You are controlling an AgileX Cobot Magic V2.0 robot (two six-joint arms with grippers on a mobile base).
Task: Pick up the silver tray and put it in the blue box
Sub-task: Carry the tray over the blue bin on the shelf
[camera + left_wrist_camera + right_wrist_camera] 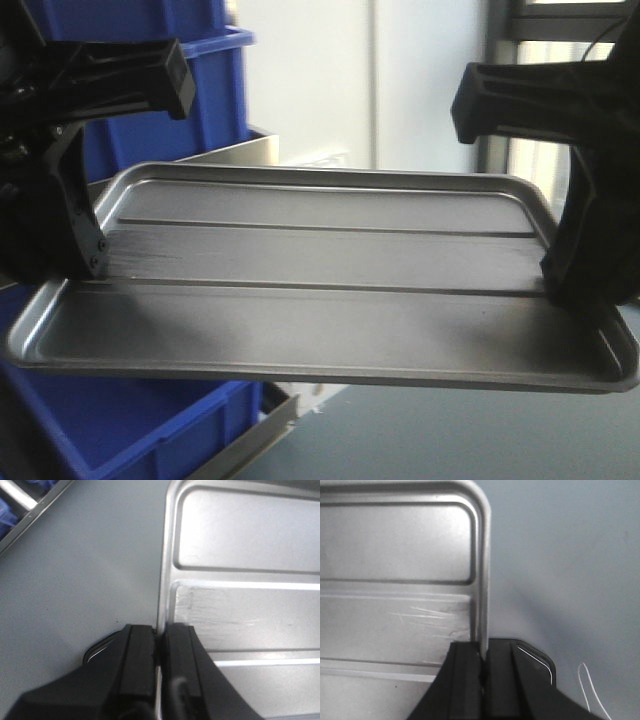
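The silver tray (320, 290) is held in the air, close to the front camera, roughly level. My left gripper (85, 265) is shut on its left rim; in the left wrist view the two fingers (140, 655) pinch the tray's edge (167, 580). My right gripper (560, 285) is shut on its right rim; in the right wrist view the gripper (482, 652) clamps the tray's edge (482, 570). A blue box (120, 420) lies below the tray at the lower left, mostly hidden by it.
More blue boxes (200, 100) are stacked behind at the upper left. A metal rail (250, 440) runs along the lower box; it shows in the left wrist view (30, 510) too. A grey floor lies under the tray. A thin white wire (590, 690) lies on it.
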